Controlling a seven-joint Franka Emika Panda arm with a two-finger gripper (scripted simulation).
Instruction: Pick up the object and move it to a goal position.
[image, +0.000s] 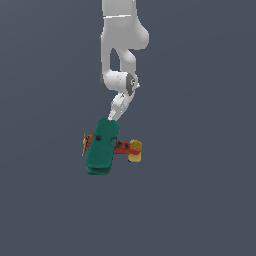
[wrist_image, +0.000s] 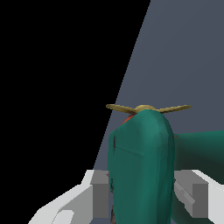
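Observation:
The toy biplane (image: 103, 146) has broad teal-green wings, a red body, a yellow tail at the exterior view's right and a yellow propeller at its left. The white arm reaches down to it from above, and my gripper (image: 113, 120) meets the far end of the wings; its fingertips are hidden behind the wing there. In the wrist view the teal wing (wrist_image: 140, 166) fills the gap between the two grey fingers (wrist_image: 101, 194), which press on either side of it, with the propeller (wrist_image: 146, 108) beyond. My gripper (wrist_image: 142, 197) is shut on the plane.
A plain dark grey surface (image: 200, 200) lies all around the plane. A black area fills one side of the wrist view (wrist_image: 52, 87). No other objects show.

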